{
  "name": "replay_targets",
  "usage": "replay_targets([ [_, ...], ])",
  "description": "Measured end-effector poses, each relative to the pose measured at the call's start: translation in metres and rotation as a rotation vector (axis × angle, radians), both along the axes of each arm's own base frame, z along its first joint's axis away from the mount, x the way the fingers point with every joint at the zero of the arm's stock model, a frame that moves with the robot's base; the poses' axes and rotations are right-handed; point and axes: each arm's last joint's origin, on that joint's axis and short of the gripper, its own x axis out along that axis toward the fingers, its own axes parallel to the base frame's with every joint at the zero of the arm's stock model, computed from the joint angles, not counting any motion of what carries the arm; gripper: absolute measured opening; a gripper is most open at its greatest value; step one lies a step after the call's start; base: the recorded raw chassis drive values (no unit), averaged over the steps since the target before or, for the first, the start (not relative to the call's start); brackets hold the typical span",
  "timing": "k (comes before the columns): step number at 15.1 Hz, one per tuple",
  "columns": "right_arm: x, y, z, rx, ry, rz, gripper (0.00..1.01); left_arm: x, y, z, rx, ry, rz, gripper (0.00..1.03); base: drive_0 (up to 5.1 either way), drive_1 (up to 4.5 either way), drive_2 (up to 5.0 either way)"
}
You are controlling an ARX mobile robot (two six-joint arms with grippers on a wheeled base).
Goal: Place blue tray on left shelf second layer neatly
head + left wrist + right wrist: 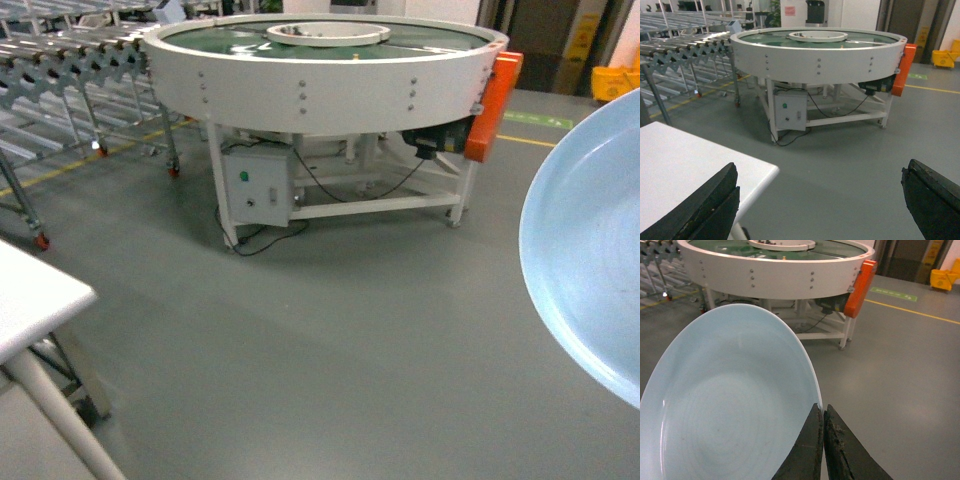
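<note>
On my right wrist feed the right gripper (821, 422) had its jaws clenched on the rim of the blue tray (725, 405), which was held off the floor and tilted up, its pale hollow facing that camera (in the head view it filled the right edge (590, 250)). The left gripper (820, 200) stood released, its jaws spread wide with nothing between them, above a corner of the white tabletop (685, 165). Ahead stood a round white conveyor table (320, 75) and a roller conveyor (70, 65) on the grey floor (330, 340).
</note>
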Motion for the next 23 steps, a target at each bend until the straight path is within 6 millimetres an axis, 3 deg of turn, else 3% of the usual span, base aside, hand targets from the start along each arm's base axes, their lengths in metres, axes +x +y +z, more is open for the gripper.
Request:
replay_targets([
  [23, -0.0002, -0.0001, 0.0004, 0.000, -0.005, -0.001, 0.02, 0.0000, 0.0000, 0.0000, 0.000, 0.000, 0.000, 0.98, 2.3, -0.88, -5.9],
])
